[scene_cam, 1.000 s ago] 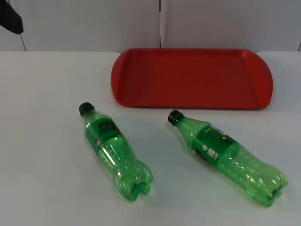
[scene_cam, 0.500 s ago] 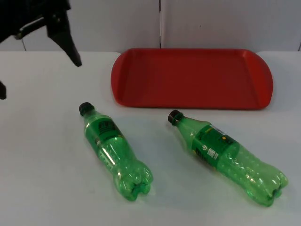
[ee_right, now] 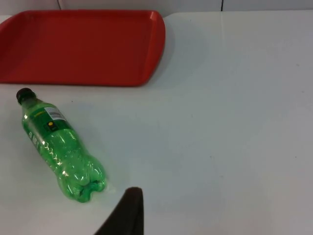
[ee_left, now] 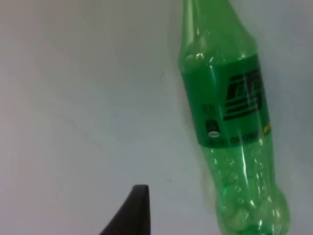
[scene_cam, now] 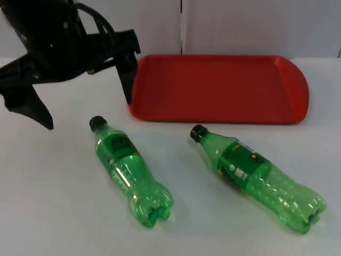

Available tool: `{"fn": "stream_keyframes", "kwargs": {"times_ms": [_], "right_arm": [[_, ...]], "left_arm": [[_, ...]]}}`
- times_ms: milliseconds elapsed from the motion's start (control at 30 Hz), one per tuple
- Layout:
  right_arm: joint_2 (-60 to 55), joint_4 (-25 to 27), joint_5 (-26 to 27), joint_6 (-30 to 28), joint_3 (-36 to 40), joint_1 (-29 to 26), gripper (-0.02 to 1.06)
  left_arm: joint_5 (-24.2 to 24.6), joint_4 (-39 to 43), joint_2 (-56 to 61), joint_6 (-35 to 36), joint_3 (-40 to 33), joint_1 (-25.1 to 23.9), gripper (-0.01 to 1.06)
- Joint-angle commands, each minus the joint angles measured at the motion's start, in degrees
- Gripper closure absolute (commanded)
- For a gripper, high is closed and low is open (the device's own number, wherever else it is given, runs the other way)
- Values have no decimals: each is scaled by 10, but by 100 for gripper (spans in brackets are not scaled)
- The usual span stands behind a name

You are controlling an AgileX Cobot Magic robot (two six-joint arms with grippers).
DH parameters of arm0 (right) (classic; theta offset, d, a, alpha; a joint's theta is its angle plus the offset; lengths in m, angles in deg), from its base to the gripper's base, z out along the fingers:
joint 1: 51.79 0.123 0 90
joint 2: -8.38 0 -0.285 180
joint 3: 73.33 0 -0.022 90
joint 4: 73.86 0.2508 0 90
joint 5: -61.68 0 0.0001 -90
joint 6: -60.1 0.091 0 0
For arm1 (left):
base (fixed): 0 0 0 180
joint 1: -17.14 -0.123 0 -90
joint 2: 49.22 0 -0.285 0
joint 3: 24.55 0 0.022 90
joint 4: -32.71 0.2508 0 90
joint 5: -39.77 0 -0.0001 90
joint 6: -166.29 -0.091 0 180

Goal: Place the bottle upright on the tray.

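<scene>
Green plastic, both bottles (scene_cam: 131, 173) (scene_cam: 258, 177) lie flat on the table before the empty red tray (scene_cam: 218, 88), while the left gripper (scene_cam: 80, 104), fingers spread wide and empty, hovers above the left one's cap, seemingly to straddle it; right arm waits.

We see a white table top (scene_cam: 53, 202), matte and plain, running back to a grey partition wall (scene_cam: 240, 26). A dark vertical seam (scene_cam: 181, 26) splits the wall into two panels and meets the table's far edge. In the right wrist view the same table (ee_right: 234, 98) shows a few tiny dark specks.
</scene>
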Motion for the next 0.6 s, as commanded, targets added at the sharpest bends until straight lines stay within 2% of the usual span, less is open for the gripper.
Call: {"fn": "stream_keyframes", "kwargs": {"times_ms": [0, 100, 333, 567], "right_arm": [[2, 3, 2, 3, 1, -2, 0], [2, 3, 2, 3, 1, -2, 0], [2, 3, 2, 3, 1, -2, 0], [2, 3, 2, 3, 1, -2, 0]], "left_arm": [[-26, -4, -18, 17, 4, 13, 0], [-63, 0, -46, 48, 5, 20, 0], [-76, -8, -92, 55, 5, 20, 0], [-118, -25, -135, 55, 7, 20, 0]]}}
